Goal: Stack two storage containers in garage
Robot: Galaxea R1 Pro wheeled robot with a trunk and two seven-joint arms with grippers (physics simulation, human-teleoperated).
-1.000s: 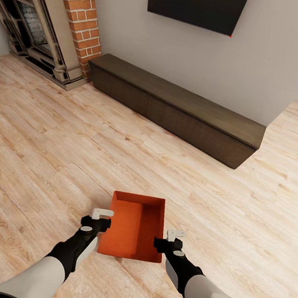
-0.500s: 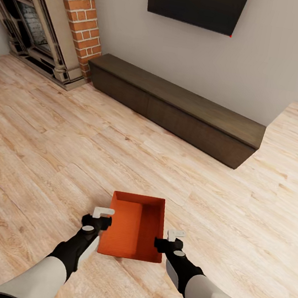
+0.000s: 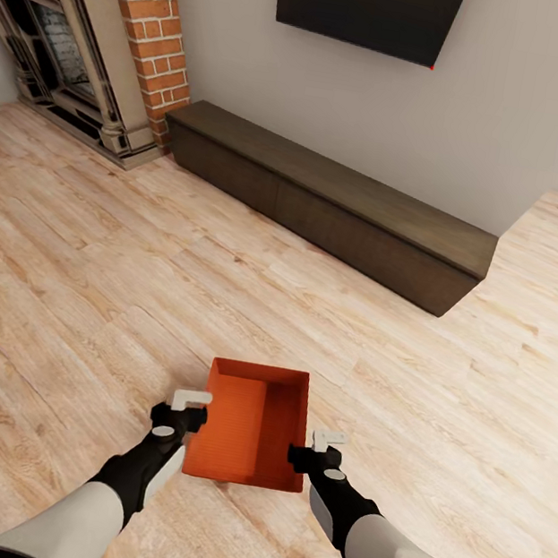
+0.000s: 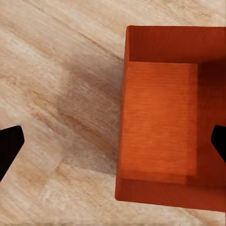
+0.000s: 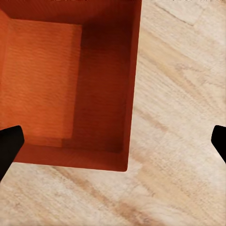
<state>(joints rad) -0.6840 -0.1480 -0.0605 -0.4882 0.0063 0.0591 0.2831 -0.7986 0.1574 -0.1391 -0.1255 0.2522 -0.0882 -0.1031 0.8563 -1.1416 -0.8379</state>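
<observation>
Nearest the robot, one storage container (image 3: 253, 424) is seen on the light wood plank floor (image 3: 84, 301) of the living room, flanked by both arms. The left gripper (image 3: 189, 409) is placed at the container's left wall and the right gripper (image 3: 316, 449) at its right wall; both are equally near. In each wrist view the fingertips (image 4: 9, 143) are spread wide to the frame edges, one outside the box and one over its interior, so each side wall is straddled but not yet clamped. Nothing is judged to be held. The container's long axis runs away from the robot, and its open top (image 5: 70, 80) is empty. The coming move is judged to depend on both jaws closing on the opposite long walls. Further off, a dark low cabinet (image 3: 328, 201) is set along the wall, with a brick fireplace (image 3: 144, 29) and a wall TV (image 3: 370, 4) beyond.
</observation>
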